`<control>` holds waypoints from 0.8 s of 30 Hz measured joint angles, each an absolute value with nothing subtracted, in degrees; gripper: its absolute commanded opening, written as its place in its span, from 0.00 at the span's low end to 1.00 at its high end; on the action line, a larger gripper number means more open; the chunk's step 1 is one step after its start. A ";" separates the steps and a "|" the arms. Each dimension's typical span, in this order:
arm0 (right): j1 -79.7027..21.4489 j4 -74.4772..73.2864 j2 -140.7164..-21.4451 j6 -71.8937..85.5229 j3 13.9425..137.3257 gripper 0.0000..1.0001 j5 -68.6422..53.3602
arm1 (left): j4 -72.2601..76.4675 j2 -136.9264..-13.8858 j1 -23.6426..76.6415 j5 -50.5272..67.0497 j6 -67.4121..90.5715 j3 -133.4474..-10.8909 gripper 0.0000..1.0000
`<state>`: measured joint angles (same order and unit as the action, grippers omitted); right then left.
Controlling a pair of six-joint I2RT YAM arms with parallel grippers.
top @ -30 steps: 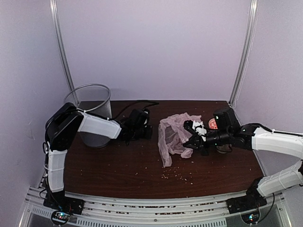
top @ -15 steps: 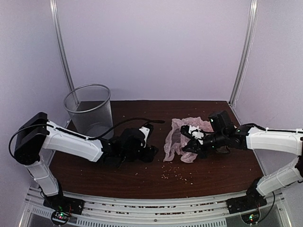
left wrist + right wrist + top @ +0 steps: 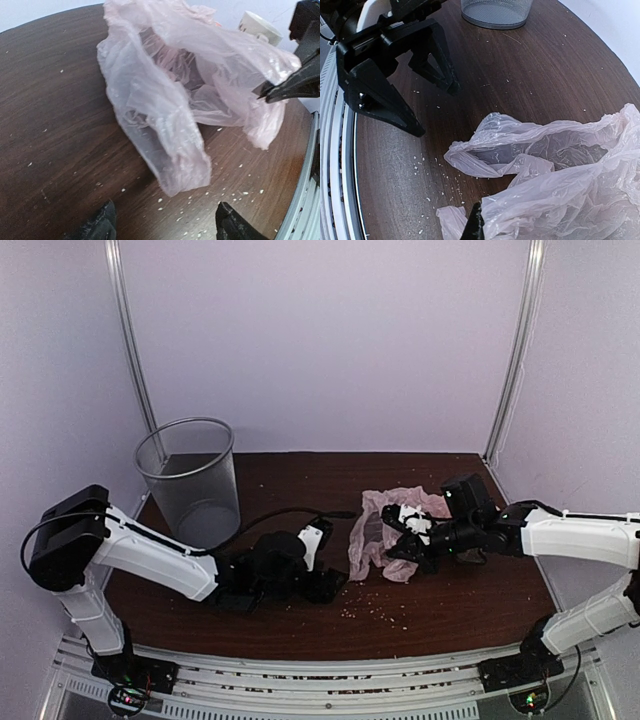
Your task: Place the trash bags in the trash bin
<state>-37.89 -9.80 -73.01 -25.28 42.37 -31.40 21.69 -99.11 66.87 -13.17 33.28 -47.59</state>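
The trash bag (image 3: 372,532) is a crumpled pinkish-white film held up over the dark wooden table right of centre. My right gripper (image 3: 393,550) is shut on the bag's near right part; in the right wrist view one black finger (image 3: 474,227) shows at the film (image 3: 560,175) and the other is hidden by it. My left gripper (image 3: 335,585) stands open low over the table, just left of the bag's lower end (image 3: 185,175), with nothing between its tips (image 3: 165,222). The trash bin (image 3: 190,480), a grey mesh cylinder, stands upright at the back left.
A cream mug (image 3: 257,27) stands behind the bag, near the right arm. White crumbs (image 3: 375,612) are scattered on the table in front of the bag. The left arm's cable (image 3: 300,512) loops over the table between bin and bag.
The left arm swung from beside the bin toward the bag and its jaws opened. The right gripper kept the bag held up over the table.
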 measured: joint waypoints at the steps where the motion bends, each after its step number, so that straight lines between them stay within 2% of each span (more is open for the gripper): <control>1: -37.89 -9.82 -72.99 -25.32 42.37 0.00 -31.31 | 22.65 -99.68 67.07 -12.80 33.12 -48.10 0.67; 6: -37.89 -9.85 -72.73 -25.39 42.37 0.00 -30.98 | 26.15 -104.31 67.55 -10.87 32.97 -52.01 0.67; 9: -37.89 -9.85 -72.58 -25.56 42.37 0.00 -30.94 | 26.17 -107.22 67.55 -10.79 33.39 -54.48 0.72; 13: -37.89 -9.89 -72.53 -25.76 42.37 0.00 -30.81 | 26.13 -109.80 67.55 -11.97 34.59 -56.93 0.70; 20: -37.89 -10.33 -72.53 -26.46 42.37 0.00 -30.76 | 26.22 -112.49 67.55 -13.85 36.75 -59.79 0.60; 24: -37.89 -10.55 -72.53 -26.85 42.37 0.00 -30.74 | 26.50 -114.04 67.55 -14.57 38.28 -60.18 0.46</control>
